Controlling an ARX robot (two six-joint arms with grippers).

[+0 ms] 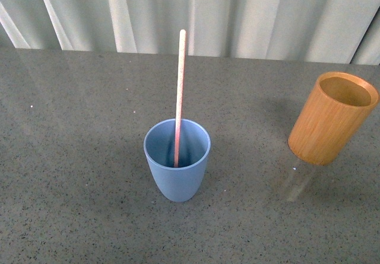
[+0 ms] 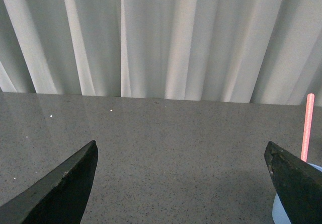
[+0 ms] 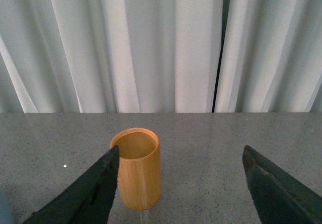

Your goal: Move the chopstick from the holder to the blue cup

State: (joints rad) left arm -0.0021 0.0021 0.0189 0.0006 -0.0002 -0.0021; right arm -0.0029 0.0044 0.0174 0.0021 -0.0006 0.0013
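Note:
The blue cup [image 1: 177,160] stands upright in the middle of the grey table. A pink-red chopstick [image 1: 179,95] stands in it, leaning on the far rim and rising well above it. At the right the bamboo holder [image 1: 331,117] stands upright and looks empty. Neither arm shows in the front view. My left gripper [image 2: 181,156] is open over bare table; the chopstick [image 2: 307,127] and a sliver of the cup [image 2: 279,210] show beside one fingertip. My right gripper [image 3: 180,156] is open with nothing between its fingers, and the holder [image 3: 137,167] stands beyond one fingertip.
A pale pleated curtain [image 1: 237,15] hangs behind the table's far edge. The speckled grey tabletop [image 1: 77,157] stretches around the cup and holder, with a faint reflection below the holder.

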